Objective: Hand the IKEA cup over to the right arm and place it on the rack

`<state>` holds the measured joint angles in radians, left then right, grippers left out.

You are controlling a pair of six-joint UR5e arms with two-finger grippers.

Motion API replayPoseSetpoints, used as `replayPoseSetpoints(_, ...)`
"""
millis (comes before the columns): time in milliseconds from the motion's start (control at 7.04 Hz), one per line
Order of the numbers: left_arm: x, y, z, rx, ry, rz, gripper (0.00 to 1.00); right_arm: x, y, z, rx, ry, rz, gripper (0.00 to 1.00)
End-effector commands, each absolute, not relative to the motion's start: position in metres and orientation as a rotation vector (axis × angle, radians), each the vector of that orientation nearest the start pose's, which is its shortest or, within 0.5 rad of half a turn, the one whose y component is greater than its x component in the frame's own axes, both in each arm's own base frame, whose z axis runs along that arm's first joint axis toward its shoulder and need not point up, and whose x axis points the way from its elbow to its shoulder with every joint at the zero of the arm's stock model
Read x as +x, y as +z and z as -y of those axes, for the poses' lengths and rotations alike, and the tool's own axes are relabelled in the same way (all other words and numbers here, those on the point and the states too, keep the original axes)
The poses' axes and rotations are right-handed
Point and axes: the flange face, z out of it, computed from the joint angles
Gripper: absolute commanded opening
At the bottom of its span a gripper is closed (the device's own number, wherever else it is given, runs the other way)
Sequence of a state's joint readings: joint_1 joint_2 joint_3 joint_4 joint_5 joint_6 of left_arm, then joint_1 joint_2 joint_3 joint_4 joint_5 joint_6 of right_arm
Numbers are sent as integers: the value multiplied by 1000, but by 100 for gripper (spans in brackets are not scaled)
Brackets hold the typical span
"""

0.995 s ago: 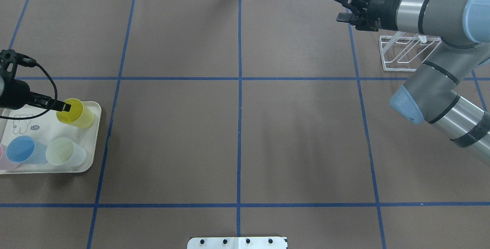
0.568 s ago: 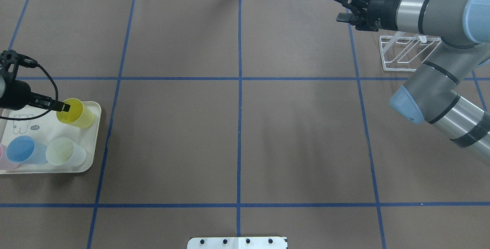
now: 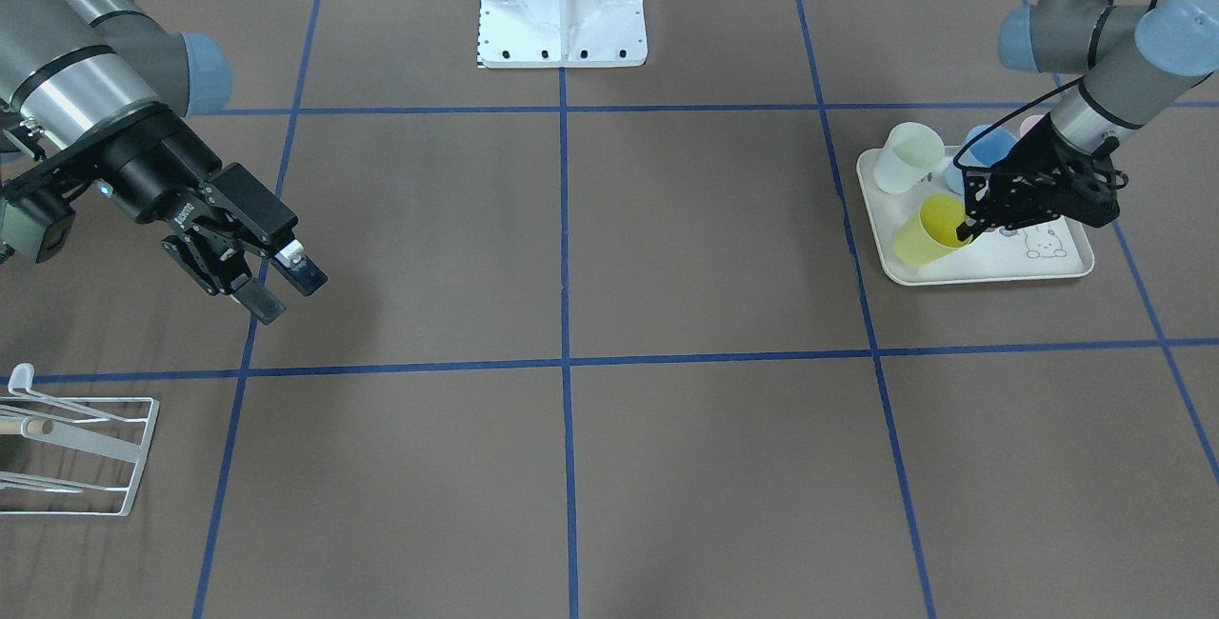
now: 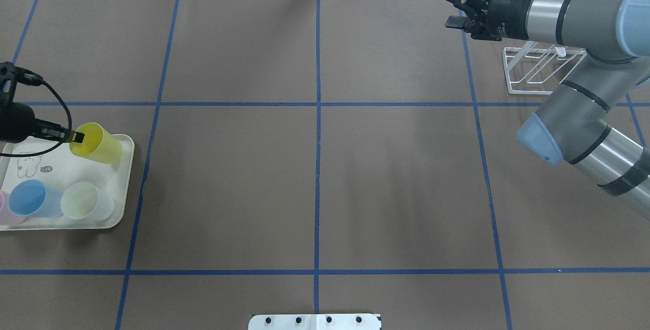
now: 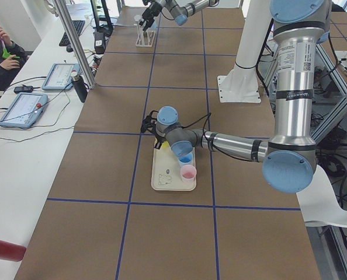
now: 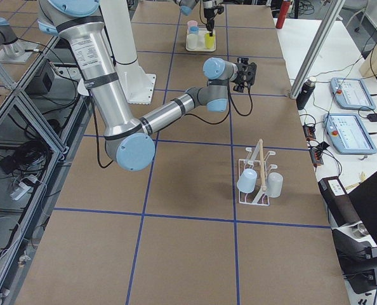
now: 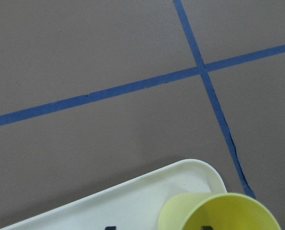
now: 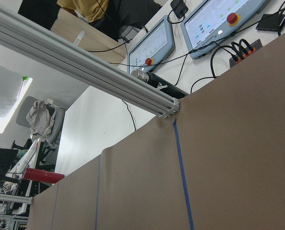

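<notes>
The left gripper [image 4: 76, 137] is pinching the yellow cup [image 4: 100, 144] by its rim, one finger inside; the right gripper [image 4: 441, 8] is hanging open.

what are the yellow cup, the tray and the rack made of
Yellow cup: likely plastic, with a matte, evenly coloured, thin wall that looks slightly translucent.
Tray: cream and smooth with a rounded moulded rim, so probably plastic or melamine.
Rack: thin white-coated metal wire, judging by its slim straight rods, plus a pale wooden-looking rod.
</notes>
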<state>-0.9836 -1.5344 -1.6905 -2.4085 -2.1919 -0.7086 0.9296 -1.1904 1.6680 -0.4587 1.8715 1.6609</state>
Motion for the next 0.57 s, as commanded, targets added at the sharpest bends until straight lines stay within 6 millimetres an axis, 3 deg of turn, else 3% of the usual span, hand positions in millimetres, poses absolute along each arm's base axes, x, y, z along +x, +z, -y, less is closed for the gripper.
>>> replayPoseSetpoints(0,165,512,481,422,72,-983,0,-276,274,541,430,557,1561,99)
replayPoseSetpoints(142,158,490,500,451,22,-1007,0,-278,275,541,415,567,1565,99)
replayPoseSetpoints(426,170,416,535,419,-206,-1136,0,-284,265,539,401,576,1587,99)
